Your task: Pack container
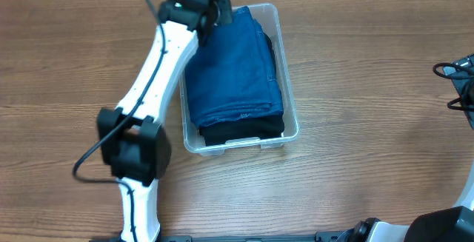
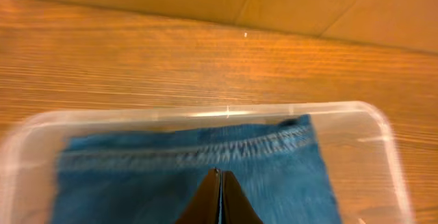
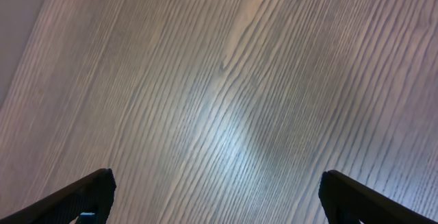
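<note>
My left gripper [image 2: 219,177], closed, sits over soft folded jeans [image 1: 235,64] in the probably light, rigid container [image 1: 244,146], best gripped by its rim; my right gripper [image 3: 219,196] gapes wide.

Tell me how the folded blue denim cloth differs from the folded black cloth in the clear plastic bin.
The folded blue denim cloth lies on top; the folded black cloth lies beneath it. The denim shows nearly whole; the black cloth shows only as a strip at the near end. Both are folded inside the clear plastic bin.
</note>
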Robot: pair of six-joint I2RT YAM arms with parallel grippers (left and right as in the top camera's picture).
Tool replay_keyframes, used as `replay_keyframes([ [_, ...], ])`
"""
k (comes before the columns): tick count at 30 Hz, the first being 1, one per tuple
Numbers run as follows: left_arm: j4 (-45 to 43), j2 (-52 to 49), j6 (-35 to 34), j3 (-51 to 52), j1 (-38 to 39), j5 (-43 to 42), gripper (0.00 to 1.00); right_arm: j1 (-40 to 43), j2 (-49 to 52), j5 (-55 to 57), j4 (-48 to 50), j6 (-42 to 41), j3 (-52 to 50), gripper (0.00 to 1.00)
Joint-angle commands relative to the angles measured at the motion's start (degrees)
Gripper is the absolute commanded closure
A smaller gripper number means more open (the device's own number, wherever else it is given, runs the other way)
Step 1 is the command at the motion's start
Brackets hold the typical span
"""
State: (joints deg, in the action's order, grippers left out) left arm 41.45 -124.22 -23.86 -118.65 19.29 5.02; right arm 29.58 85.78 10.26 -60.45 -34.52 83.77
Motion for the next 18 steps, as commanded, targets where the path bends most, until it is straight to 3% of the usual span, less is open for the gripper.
replay_keyframes([
  [1,-3.2,-5.8,1.8,-0.2,1.7,-0.3,0.96,0.2,0.0,-0.1,0.3,-0.5,-0.3,0.00],
  [10,-5.5,-12.2,2.3,-0.2,4.5,-0.2,0.96,0.2,0.0,-0.1,0.3,-0.5,-0.3,0.00],
  [18,-6.8,-10.1,4.0,-2.4,4.9,-0.1,0.96,0.2,0.0,-0.1,0.3,-0.5,-0.3,0.00],
])
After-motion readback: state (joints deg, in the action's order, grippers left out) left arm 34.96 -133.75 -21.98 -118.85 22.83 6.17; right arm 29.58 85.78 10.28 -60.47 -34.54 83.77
